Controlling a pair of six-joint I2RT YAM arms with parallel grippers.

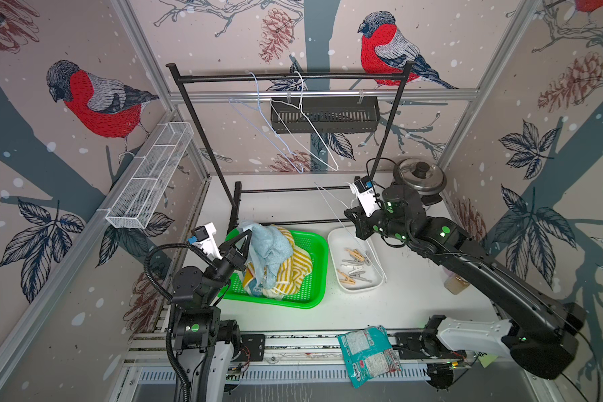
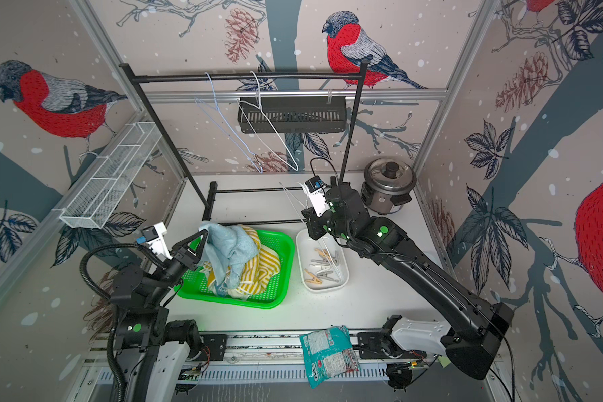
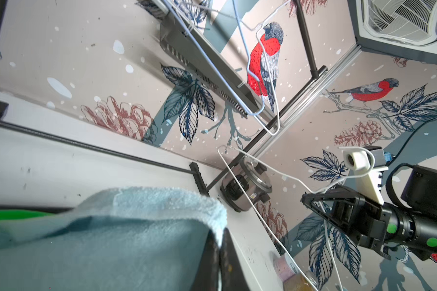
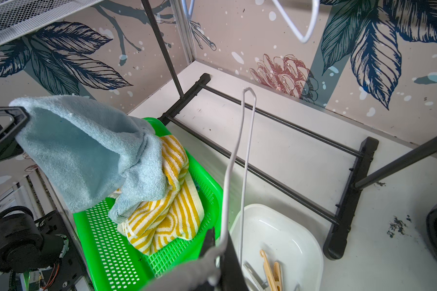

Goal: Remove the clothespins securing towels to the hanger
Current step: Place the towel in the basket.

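The left gripper [image 1: 246, 235] is clamped on a corner of the plain light-blue terry towel [image 1: 268, 247]. The towel hangs from the jaws into the green perforated plastic basket [image 1: 322, 264] by the desk's left edge. Its lower folds rest on the yellow-and-white striped towel [image 1: 293, 268].

The right gripper [image 1: 350, 213] is closed on the thin white wire hanger [image 4: 249, 88], which is bare. Its long bar slants over the shallow white tray [image 1: 338, 240] just right of the basket. The wooden and grey plastic clothespins [image 1: 354, 266] lie in that tray, and no pin shows on the towel or hanger.

The unpinning looks done. The basket sits straight below the left jaws, so the coming move is probably a plain release.
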